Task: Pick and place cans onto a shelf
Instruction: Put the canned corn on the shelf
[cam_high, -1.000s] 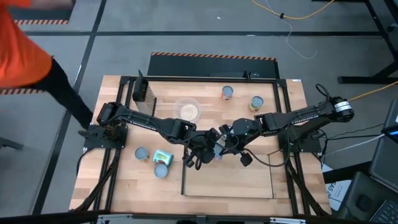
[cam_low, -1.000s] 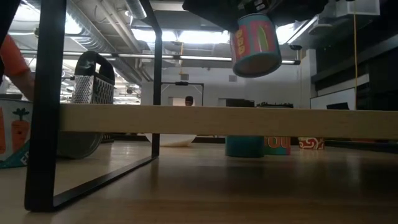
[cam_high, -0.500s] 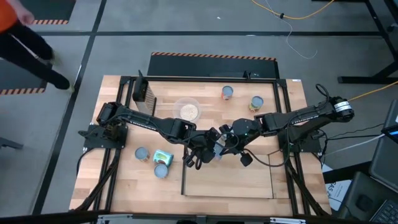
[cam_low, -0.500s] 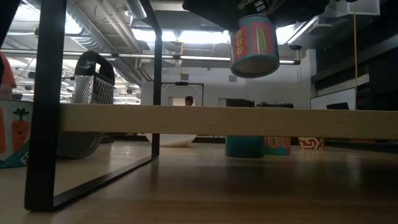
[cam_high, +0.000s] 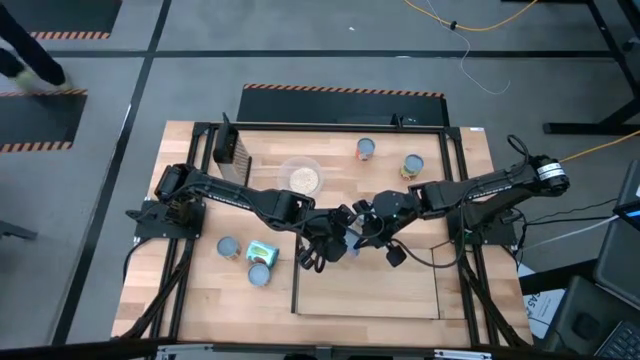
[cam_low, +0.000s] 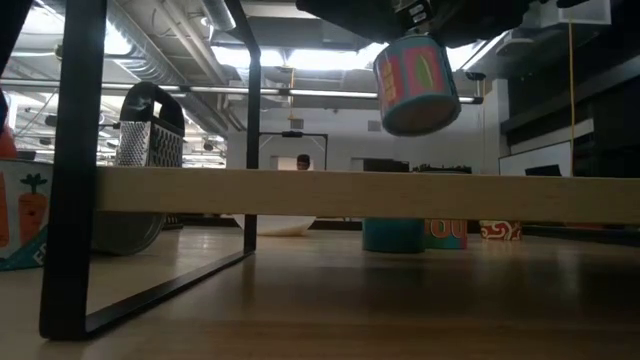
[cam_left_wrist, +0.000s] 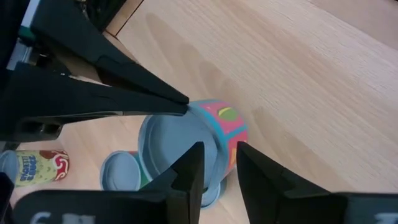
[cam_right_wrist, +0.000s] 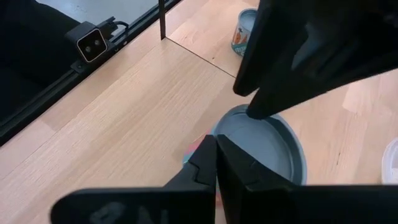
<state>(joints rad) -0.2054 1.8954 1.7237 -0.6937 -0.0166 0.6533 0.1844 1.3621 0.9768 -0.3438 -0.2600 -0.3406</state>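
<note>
A can (cam_low: 417, 85) with a pale blue top (cam_left_wrist: 177, 146) and a pink-and-teal side hangs tilted above the light-wood shelf (cam_high: 370, 290). Both grippers meet at it over the shelf's far left part. My left gripper (cam_high: 335, 242) comes from the table's left, my right gripper (cam_high: 360, 232) from the right, and only the right one is shut on the can. Two more cans (cam_high: 366, 149) (cam_high: 412, 165) stand upright on the table at the far side. Others (cam_high: 228, 247) (cam_high: 260, 274) stand at the near left. My left gripper (cam_left_wrist: 219, 152) is part open around the can's top rim (cam_left_wrist: 222, 163); one finger (cam_left_wrist: 189, 171) lies over the pale top and the other (cam_left_wrist: 252, 171) is outside on the side wall. The can hangs tilted below the fingers, clear of the shelf. My right gripper (cam_right_wrist: 216, 140) has its two fingers closed together on the can's top rim (cam_right_wrist: 217, 127), roughly opposite the left gripper. The fingertips hide the exact place of contact. In the left wrist view its fingers (cam_left_wrist: 143, 93) taper to a point at the rim (cam_left_wrist: 189, 107).
A clear bowl (cam_high: 301, 178) and a metal grater (cam_high: 232, 148) stand at the far left of the table. A green can (cam_high: 262, 252) lies on its side by the near-left cans. The shelf (cam_low: 320, 193) is raised on dark legs (cam_low: 70, 170). A person's legs (cam_high: 25, 60) show beyond the table's far left.
The can has tipped between the grippers: in the low view its bottom now swings toward that picture's right and sits a little lower. My left gripper has opened partway; my right gripper has stayed shut on it in the same place. The person at the far left has walked away.
</note>
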